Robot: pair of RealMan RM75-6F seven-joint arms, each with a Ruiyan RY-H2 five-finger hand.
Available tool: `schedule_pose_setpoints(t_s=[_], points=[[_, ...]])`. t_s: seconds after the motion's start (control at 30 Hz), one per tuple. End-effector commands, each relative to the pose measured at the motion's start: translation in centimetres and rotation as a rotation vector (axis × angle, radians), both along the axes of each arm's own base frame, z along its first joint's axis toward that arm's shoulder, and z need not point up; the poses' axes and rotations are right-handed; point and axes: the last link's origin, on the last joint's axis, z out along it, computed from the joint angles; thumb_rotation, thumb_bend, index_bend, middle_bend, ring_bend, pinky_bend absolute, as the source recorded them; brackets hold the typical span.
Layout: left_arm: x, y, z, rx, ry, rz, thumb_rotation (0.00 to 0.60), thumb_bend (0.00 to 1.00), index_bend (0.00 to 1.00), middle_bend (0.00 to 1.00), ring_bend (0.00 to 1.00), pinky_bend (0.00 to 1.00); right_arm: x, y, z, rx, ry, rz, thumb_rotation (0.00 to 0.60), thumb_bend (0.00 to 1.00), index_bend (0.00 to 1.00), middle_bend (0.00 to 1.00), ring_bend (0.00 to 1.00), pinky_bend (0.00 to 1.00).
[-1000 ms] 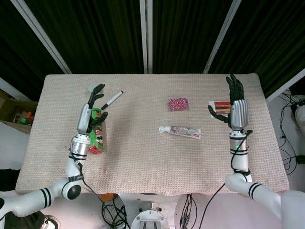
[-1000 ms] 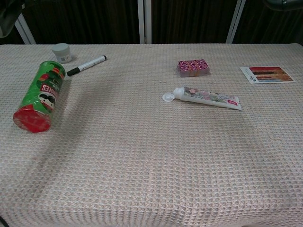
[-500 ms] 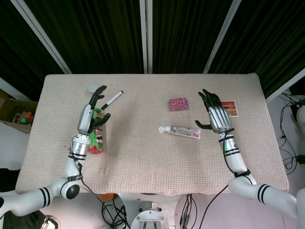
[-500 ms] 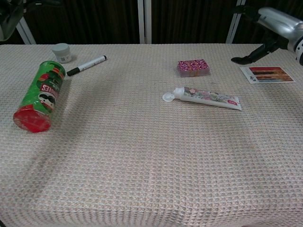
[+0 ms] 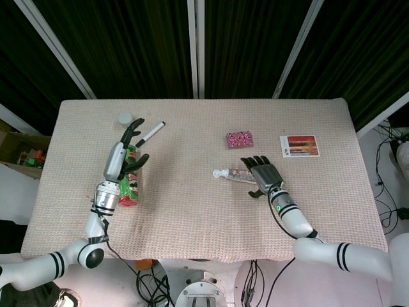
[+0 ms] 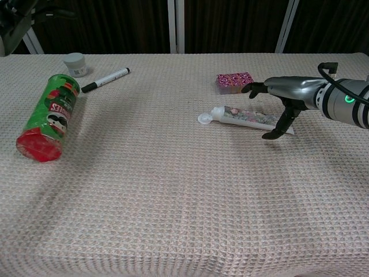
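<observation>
Beige woven tablecloth (image 5: 192, 204) fills the frame. Right hand (image 5: 265, 174), fingers spread, hovers over the toothpaste tube (image 5: 231, 174) at centre. Left hand (image 5: 126, 148), also spread, hangs above the green chip can (image 6: 51, 115) at left.

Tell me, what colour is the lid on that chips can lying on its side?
The lid is red, on a green can; the chest view shows it best.

A table (image 5: 192, 211) covered in beige woven cloth is seen, on which lie a green can (image 6: 49, 118), marker (image 6: 105, 79), small jar (image 6: 75, 64), toothpaste tube (image 6: 242, 116), pink packet (image 6: 234, 81) and what appears to be a printed card (image 5: 300, 146).
</observation>
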Motion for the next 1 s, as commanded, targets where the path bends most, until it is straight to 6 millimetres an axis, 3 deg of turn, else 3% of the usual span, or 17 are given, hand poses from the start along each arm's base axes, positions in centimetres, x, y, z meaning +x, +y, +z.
schedule_pose_setpoints(t_s=[0.03, 0.47, 0.73, 1.0], points=[[0.0, 0.0, -0.1, -0.005, -0.001, 0.001, 0.122, 0.12, 0.07, 0.09, 0.06, 0.18, 0.2, 0.0, -0.6, -0.013, 0.021, 0.013, 0.6, 0.18, 0.06, 0.17, 0.06, 0.13], [-0.2, 0.1, 0.0, 0.0, 0.004, -0.001, 0.124, 0.11, 0.07, 0.09, 0.06, 0.18, 1.5, -1.0, -2.9, -0.052, 0.052, 0.029, 0.6, 0.18, 0.15, 0.2, 0.07, 0.13], [-0.5, 0.0, 0.0, -0.007, 0.005, 0.0, 0.121, 0.12, 0.07, 0.09, 0.06, 0.18, 1.3, -1.3, -2.8, -0.067, 0.067, 0.017, 0.6, 0.22, 0.16, 0.21, 0.08, 0.13], [-0.7, 0.0, -0.2, -0.014, 0.003, 0.001, 0.122, 0.12, 0.07, 0.09, 0.06, 0.18, 1.3, -1.3, -3.1, -0.074, 0.089, 0.023, 0.6, 0.29, 0.27, 0.22, 0.09, 0.13]])
